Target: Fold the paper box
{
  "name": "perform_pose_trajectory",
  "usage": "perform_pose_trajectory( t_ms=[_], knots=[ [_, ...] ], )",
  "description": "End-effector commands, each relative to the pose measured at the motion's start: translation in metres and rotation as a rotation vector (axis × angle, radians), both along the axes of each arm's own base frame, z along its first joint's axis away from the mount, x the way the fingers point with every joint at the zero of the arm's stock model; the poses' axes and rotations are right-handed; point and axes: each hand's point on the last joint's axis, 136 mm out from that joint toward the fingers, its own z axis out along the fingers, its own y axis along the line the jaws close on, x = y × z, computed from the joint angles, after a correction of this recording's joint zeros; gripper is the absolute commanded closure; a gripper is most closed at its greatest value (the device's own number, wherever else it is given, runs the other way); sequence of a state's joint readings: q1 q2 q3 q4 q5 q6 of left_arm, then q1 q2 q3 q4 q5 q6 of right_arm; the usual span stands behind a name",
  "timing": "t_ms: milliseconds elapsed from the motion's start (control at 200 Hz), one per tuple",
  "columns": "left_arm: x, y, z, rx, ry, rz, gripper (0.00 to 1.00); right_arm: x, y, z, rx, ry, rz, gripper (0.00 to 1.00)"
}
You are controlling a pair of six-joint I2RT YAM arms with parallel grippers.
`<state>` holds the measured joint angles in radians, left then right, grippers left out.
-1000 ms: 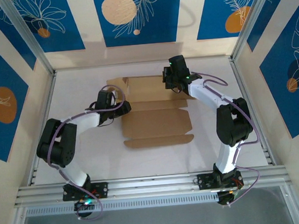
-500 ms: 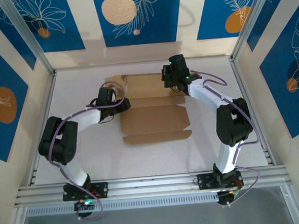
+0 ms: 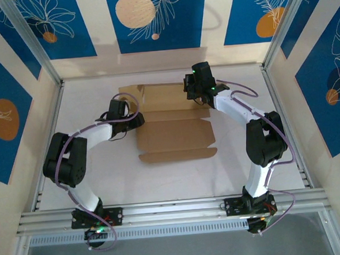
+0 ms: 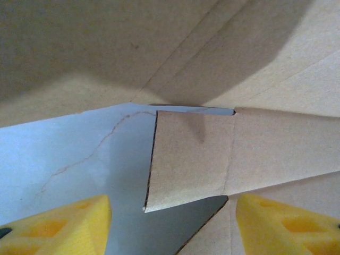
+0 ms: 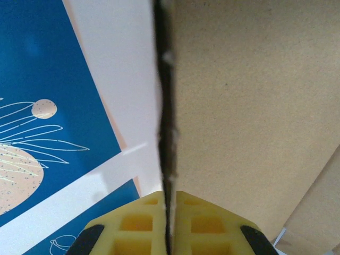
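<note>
Beginning at the right tool [image 5: 169, 215]: closed narrow, with a thin edge of the plain brown cardboard paper box [image 5: 249, 106] pinched between the yellow pads [image 5: 149, 212]. Holding at the far right corner of the box, judging from the top view.

Then the left tool [image 4: 173, 226]: spread wide, gripping nothing, with a small side flap [image 4: 191, 159] of the box just ahead, between the two yellow tips. Placed at the left side of the box, about its middle.

Outward to the box itself [image 3: 176, 136]: lying opened out on the white counter [image 3: 179, 182], mostly flat, with the creased panels one behind another and a long narrow flap [image 3: 177, 156] at its near edge.

About progress, as a judgement: very early. Far panel held raised by the right tool, no tab seen pushed into a slit, no lid closed. Remaining: nearly all of the folding, namely raising the sides, tucking the flaps and closing the top.

About the views: from the top, the whole layout of the box and both arms, but no clear reading of either tool's opening. From the left wrist, the cut beside the small flap, and its corner seeming lifted a little off the counter [image 4: 79, 154]. From the right wrist, the clamped edge seen end-on, and beyond the box a blue wall with white leaf drawings [image 5: 48, 79].
</note>
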<state>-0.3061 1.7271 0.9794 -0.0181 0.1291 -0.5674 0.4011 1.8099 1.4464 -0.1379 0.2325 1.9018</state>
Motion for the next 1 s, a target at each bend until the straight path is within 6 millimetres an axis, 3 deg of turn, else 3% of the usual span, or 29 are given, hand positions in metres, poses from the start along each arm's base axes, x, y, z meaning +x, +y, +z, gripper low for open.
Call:
perform_pose_trajectory(
  t_ms=[0, 390, 760, 995],
  knots=[
    [0.015, -0.005, 0.014, -0.046, -0.04, -0.004, 0.4, -0.004, 0.007, 0.022, 0.024, -0.053, 0.011, 1.0],
    [0.029, -0.021, 0.037, -0.134, -0.118, -0.019, 0.6, -0.005, 0.017, 0.016, 0.009, -0.057, 0.018, 1.0],
    [0.032, -0.041, 0.042, -0.185, -0.151, -0.086, 0.57, -0.007, 0.034, 0.011, -0.001, -0.047, 0.053, 1.0],
    [0.034, -0.051, 0.029, -0.198, -0.115, -0.106, 0.55, -0.011, 0.039, 0.003, -0.011, -0.035, 0.067, 1.0]
  ],
)
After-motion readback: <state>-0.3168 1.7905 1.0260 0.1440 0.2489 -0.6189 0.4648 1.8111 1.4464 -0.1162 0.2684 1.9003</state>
